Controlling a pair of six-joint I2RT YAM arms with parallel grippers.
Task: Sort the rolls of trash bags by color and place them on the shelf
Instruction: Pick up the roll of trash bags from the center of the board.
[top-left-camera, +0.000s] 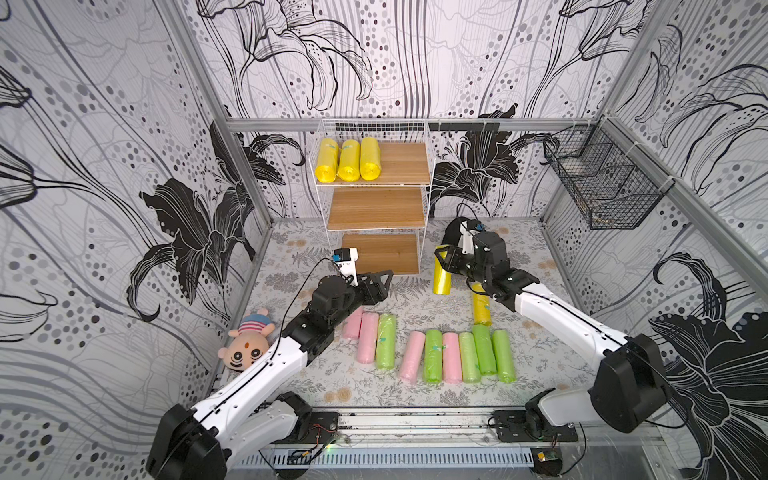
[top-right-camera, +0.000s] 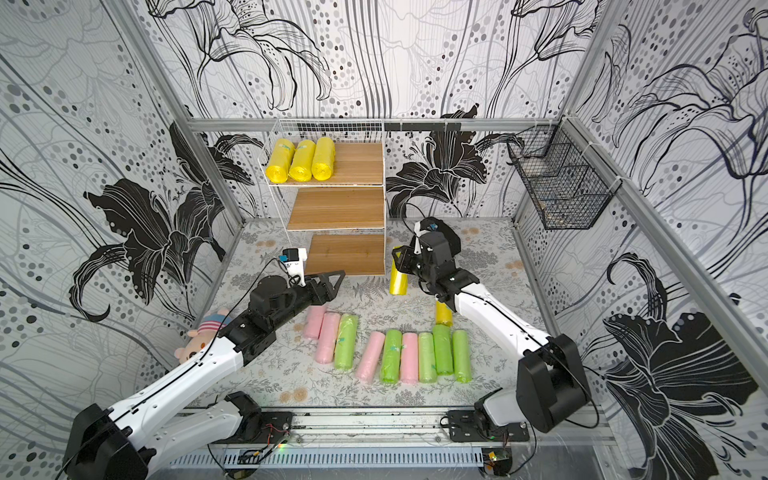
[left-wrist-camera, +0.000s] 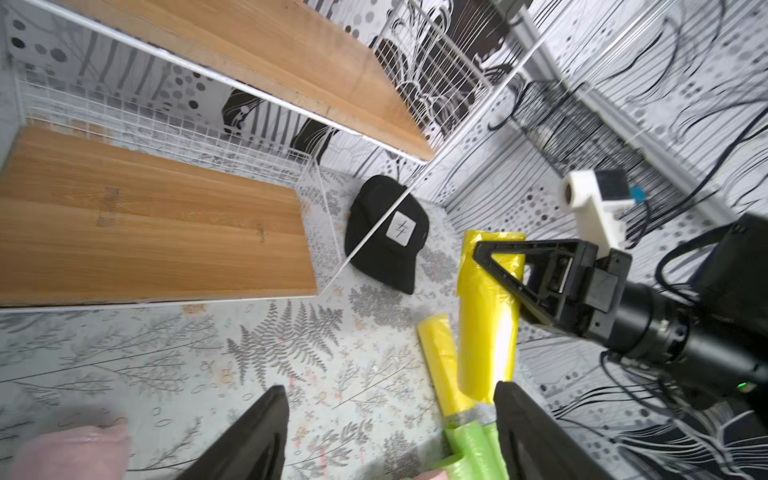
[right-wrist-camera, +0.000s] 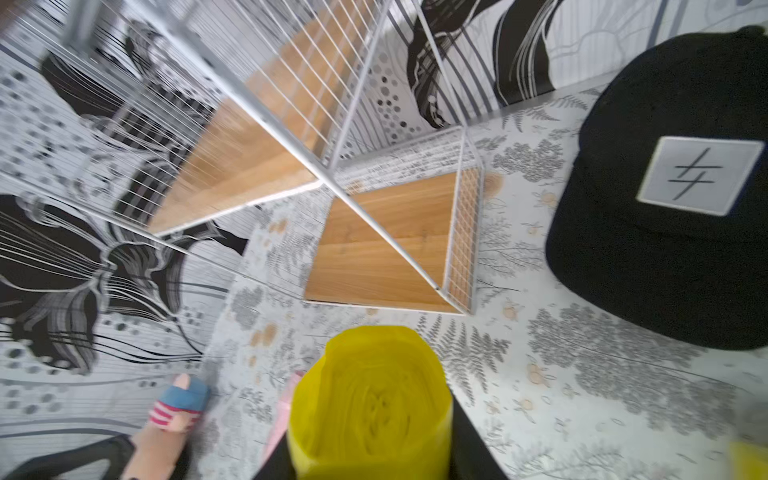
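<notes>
The shelf (top-left-camera: 376, 208) (top-right-camera: 336, 208) stands at the back, with three yellow rolls of trash bags (top-left-camera: 348, 160) side by side on the left of its top board. My right gripper (top-left-camera: 442, 259) (right-wrist-camera: 370, 457) is shut on another yellow roll (top-left-camera: 441, 282) (left-wrist-camera: 488, 324) (right-wrist-camera: 370, 403), held tilted just right of the bottom board. A further yellow roll (top-left-camera: 482, 309) (left-wrist-camera: 442, 365) lies under my right arm. Several pink (top-left-camera: 368, 343) and green (top-left-camera: 385, 340) rolls lie in a row near the table's front. My left gripper (top-left-camera: 384, 280) (left-wrist-camera: 390, 388) hangs open and empty by the bottom board's front.
A plush doll (top-left-camera: 247, 345) lies at the table's left edge beside my left arm. A black cap (left-wrist-camera: 386, 232) (right-wrist-camera: 665, 208) rests on the table right of the shelf. A black wire basket (top-left-camera: 602, 183) hangs on the right wall.
</notes>
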